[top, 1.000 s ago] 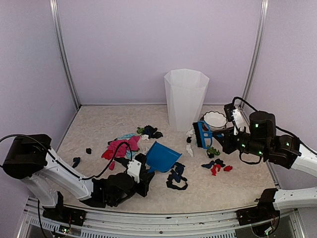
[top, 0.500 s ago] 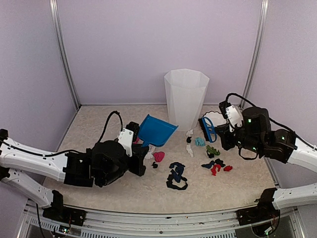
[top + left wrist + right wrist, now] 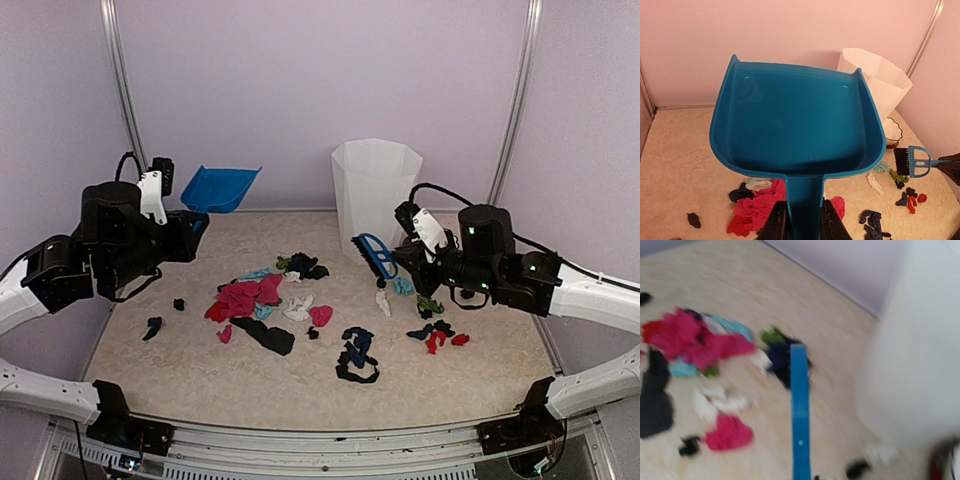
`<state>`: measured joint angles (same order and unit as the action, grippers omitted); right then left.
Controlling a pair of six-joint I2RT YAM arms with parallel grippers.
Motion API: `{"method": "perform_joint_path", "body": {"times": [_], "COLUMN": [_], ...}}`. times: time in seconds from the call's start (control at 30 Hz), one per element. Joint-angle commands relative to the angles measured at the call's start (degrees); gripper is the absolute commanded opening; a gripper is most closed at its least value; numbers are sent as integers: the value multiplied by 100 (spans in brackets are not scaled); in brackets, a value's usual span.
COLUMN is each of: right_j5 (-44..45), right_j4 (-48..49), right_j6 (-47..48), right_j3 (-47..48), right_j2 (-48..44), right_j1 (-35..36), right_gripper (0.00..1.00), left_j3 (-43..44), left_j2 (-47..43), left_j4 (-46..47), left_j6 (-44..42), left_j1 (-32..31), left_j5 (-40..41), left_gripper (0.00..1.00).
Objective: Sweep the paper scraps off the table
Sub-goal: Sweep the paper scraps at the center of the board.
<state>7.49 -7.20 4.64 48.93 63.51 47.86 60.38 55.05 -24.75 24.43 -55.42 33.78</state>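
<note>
The paper scraps lie spread over the beige table (image 3: 480,375): a pink pile (image 3: 240,297), a black strip (image 3: 266,336), dark blue bits (image 3: 355,356) and red bits (image 3: 440,340). My left gripper (image 3: 193,220) is shut on the handle of the blue dustpan (image 3: 220,187), held high at the back left. In the left wrist view the fingers (image 3: 832,225) pinch the handle and the pan (image 3: 797,120) looks empty above the pink scraps (image 3: 755,209). My right gripper (image 3: 405,257) is shut on the blue brush (image 3: 374,254), above the table before the bin. The right wrist view is blurred and shows the brush (image 3: 800,410) over scraps (image 3: 690,340).
A tall white bin (image 3: 375,195) stands at the back centre; it also shows in the left wrist view (image 3: 875,82). A white scalloped bowl (image 3: 891,132) sits to the right of the bin. Purple walls with metal posts close in the back and sides.
My left arm has lifted the dustpan off the table and swung it up to the back left. My right gripper has carried the brush left, in front of the bin.
</note>
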Motion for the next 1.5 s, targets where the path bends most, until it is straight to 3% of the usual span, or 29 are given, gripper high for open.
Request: {"method": "perform_joint_path", "body": {"times": [0.0, 0.17, 0.4, 0.67, 0.93, 1.27, 1.47], "right_j5": [-994, -1663, -2505, -3174, -3677, -4140, -4096], "right_j4": [867, 1281, 1916, 1821, 2037, 2848, 2509], "right_j6": [696, 1367, 2806, 4275, 5550, 6265, 6971], "right_j3": [576, 1070, 1726, 3156, 4628, 6286, 7943], "right_j2": [618, 1323, 2327, 4055, 5686, 7522, 8814], "right_j1": [-9, 167, 542, 724, 861, 1058, 1245], "right_gripper": [0, 0, 0, 0, 0, 0, 0], "left_j3": [175, -12, -646, -1176, -1435, -1425, -1445], "left_j2": [-376, -672, -1108, -1369, -1803, -1729, -1760], "left_j4": [-933, -1079, -581, -317, -75, -181, -240], "left_j6": [-36, -294, -564, -587, -617, -554, -476], "left_j1": [554, 1352, 2141, 2454, 3432, 3573, 3573], "left_j5": [-164, -270, -576, 33, -257, -209, -147], "left_gripper": [0, 0, 0, 0, 0, 0, 0]}}
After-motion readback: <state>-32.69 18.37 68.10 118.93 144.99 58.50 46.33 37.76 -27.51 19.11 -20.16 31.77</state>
